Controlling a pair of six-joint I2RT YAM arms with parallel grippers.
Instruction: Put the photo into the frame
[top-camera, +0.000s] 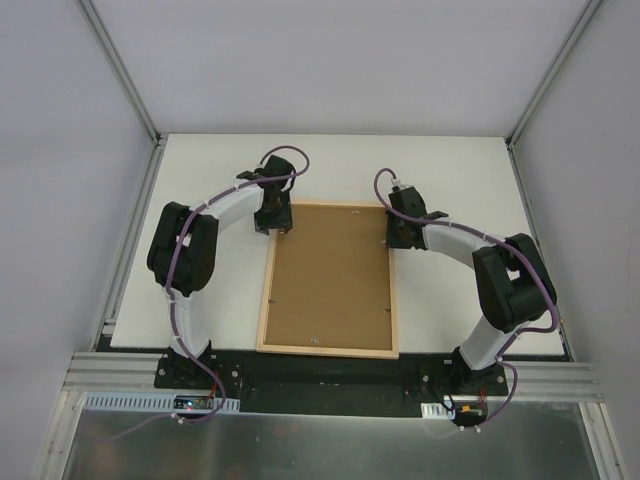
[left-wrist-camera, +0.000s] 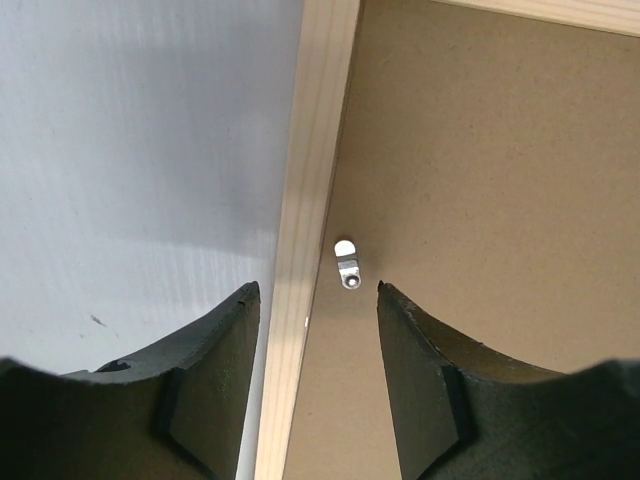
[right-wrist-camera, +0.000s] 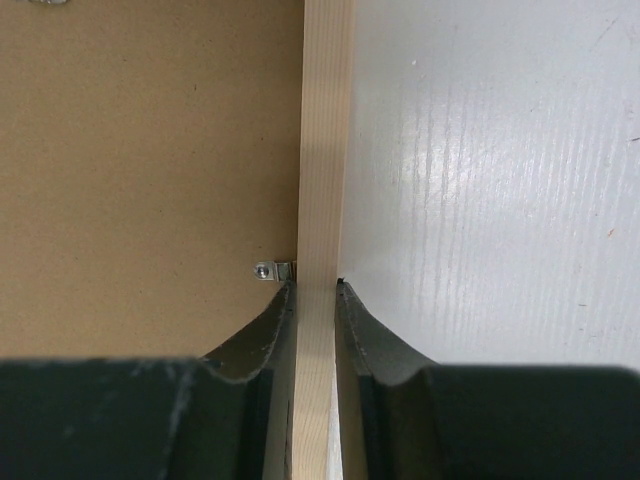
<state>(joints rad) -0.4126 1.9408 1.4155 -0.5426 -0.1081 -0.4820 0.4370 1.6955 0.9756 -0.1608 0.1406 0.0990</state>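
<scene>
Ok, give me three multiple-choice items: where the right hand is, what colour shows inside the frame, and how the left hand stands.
1. Where is the right hand?
A) over the middle of the board
B) on the right rail of the frame, toward its far end
C) at the near rail

2. What colour is the backing board inside the frame?
A) white
B) green
C) brown

3. How does the left hand stand?
A) open, straddling the left rail
B) shut on the left rail
C) holding a photo

Answers:
1 B, since the right wrist view shows it pinching the pale wooden rail and the top view places it near the far corner.
2 C, since the top view shows plain brown across the whole opening.
3 A, since the left wrist view shows a wide gap with the rail running through it.
</scene>
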